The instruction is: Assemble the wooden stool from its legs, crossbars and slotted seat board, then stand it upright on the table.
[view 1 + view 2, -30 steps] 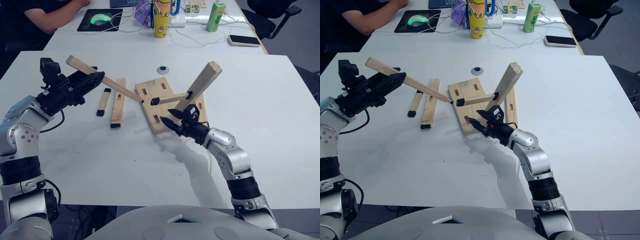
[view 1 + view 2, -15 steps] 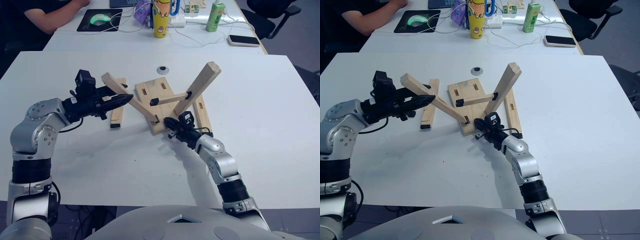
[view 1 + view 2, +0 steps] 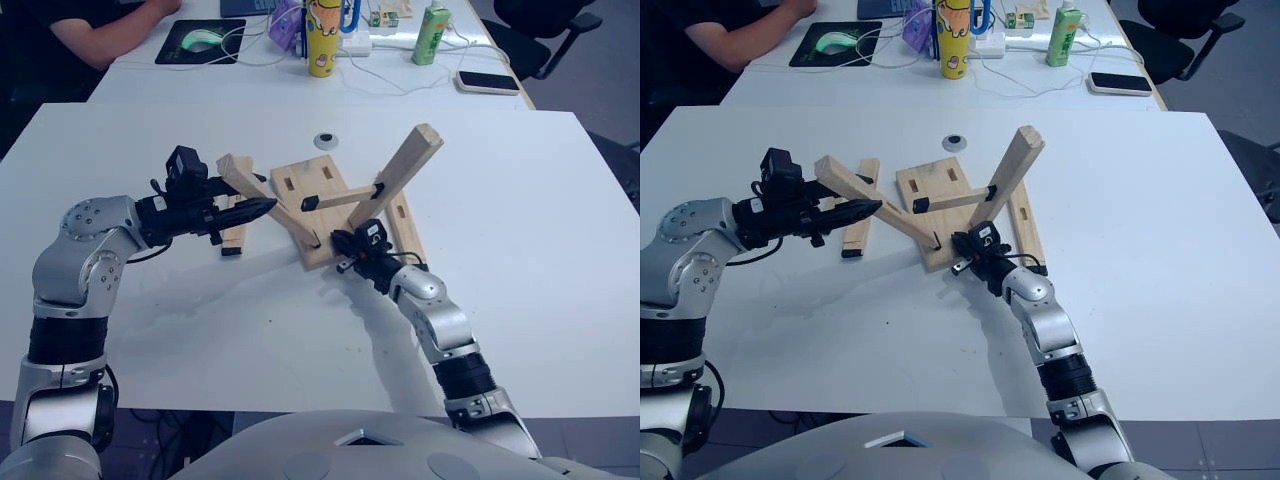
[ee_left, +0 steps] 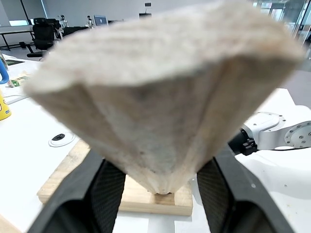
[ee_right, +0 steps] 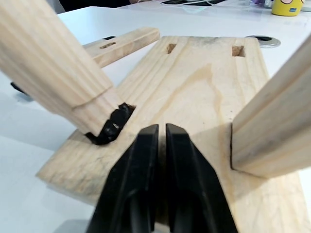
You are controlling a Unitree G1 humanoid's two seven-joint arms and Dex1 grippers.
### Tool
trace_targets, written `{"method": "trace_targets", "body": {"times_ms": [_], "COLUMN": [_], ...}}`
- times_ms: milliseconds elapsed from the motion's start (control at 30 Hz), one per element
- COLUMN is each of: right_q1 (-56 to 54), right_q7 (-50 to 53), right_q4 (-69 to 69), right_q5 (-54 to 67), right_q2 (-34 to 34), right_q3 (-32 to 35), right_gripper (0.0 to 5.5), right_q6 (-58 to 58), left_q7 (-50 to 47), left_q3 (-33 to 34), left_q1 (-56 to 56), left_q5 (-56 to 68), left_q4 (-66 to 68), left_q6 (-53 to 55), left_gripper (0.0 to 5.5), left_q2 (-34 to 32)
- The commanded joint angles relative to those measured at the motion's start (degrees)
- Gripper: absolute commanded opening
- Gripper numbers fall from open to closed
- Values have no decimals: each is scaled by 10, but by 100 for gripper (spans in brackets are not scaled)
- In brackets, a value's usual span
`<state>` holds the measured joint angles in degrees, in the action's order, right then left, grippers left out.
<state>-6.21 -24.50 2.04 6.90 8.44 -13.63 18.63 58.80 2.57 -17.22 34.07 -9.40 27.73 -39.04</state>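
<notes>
The slotted seat board (image 3: 300, 190) lies flat mid-table. One wooden leg (image 3: 408, 170) leans up from it, with a crossbar (image 3: 340, 197) sticking out of its side. My left gripper (image 3: 262, 207) is shut on a second leg (image 3: 285, 215), whose black-tipped lower end rests on the board's near corner (image 5: 109, 127). That leg's top end (image 4: 160, 97) sits between the left fingers (image 4: 104, 194). My right gripper (image 5: 159, 131) is shut with nothing in it, its tips at the board's front edge (image 3: 342, 243), beside that leg's foot.
Loose legs lie left (image 3: 238, 215) and right (image 3: 403, 222) of the board. A black round grommet (image 3: 324, 139) sits behind it. A second table at the back holds a cup (image 3: 322, 40), a carton (image 3: 432, 32) and a phone (image 3: 488, 80). Free room is in front and to the right.
My left arm swung its leg down and to the right until its foot reached the board's near corner. My right gripper went from open to shut and moved in to the board's front edge.
</notes>
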Motion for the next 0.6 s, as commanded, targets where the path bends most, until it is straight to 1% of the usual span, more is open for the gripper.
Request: {"method": "trace_targets", "body": {"times_ms": [33, 267, 367, 467, 600], "right_q1": [25, 29, 30, 32, 33], "right_q7": [-4, -4, 1, 2, -7], "right_q4": [25, 25, 27, 29, 32], "right_q5": [-18, -18, -20, -18, -18], "right_q2": [13, 22, 24, 25, 32], "right_q3": [-24, -40, -44, -47, -54], "right_gripper": [28, 28, 28, 28, 28], "right_q6": [60, 78, 84, 92, 103], "left_q7": [-23, -58, -74, -97, -115], "left_q3": [-27, -62, -88, -109, -124], "left_q1": [-16, -27, -26, -14, -13], "left_q5": [-44, -61, -63, -76, -102], "left_q4": [-17, -70, -86, -79, -46], "left_q6": [22, 72, 85, 87, 74], "left_gripper": [203, 203, 203, 203, 203], "left_q2": [-20, -19, 0, 18, 25]}}
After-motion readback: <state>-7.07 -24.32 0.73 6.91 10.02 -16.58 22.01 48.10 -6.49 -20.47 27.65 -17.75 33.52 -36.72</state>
